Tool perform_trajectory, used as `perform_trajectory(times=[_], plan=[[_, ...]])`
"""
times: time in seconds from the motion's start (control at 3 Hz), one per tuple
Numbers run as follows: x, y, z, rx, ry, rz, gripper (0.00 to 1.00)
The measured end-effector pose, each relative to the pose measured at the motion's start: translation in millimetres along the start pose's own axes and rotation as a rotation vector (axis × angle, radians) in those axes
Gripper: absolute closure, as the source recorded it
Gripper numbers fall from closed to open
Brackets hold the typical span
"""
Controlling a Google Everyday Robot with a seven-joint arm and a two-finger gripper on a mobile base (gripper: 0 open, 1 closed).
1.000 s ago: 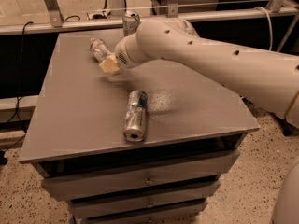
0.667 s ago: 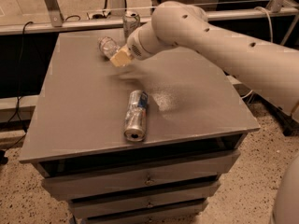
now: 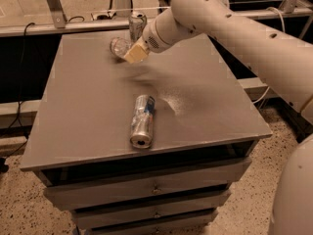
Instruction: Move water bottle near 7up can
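One small water bottle point(image 3: 119, 46) is at the far side of the grey table point(image 3: 88, 106), near the back edge. It is clear and crinkly, and it is tipped on its side. The gripper point(image 3: 131, 53) has hold of it at one end, with its pale fingers point(image 3: 138, 51) closed on the bottle. I cannot tell if the bottle touches the table top or hangs just over it. Just behind the bottle and a bit to the right stands the 7up can point(image 3: 137, 22). It is upright at the back edge of the table. The bottle and the can are very near each other, but I cannot tell if they touch. The big white arm point(image 3: 234, 28) reaches in from the right, over the back part of the table. Near the front edge, a longer silver can with blue marks point(image 3: 142, 120) lies on its side, well apart from the bottle. One round end faces the front. Under the table top are drawers point(image 3: 146, 187), and the floor point(image 3: 19, 204) is speckled.
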State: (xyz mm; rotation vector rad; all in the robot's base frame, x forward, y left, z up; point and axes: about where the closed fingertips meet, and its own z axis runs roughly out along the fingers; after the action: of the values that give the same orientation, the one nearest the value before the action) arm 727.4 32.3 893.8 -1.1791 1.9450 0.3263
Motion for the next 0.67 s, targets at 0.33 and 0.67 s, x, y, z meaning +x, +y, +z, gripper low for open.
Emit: perform_trajectory(times=[0.33,0.67], plan=[[8.4,-8.3,-3.4,-0.003,0.021,-0.034,1.0],[20.8,-19.4,-7.0,0.006,0.032,-0.065,1.0]])
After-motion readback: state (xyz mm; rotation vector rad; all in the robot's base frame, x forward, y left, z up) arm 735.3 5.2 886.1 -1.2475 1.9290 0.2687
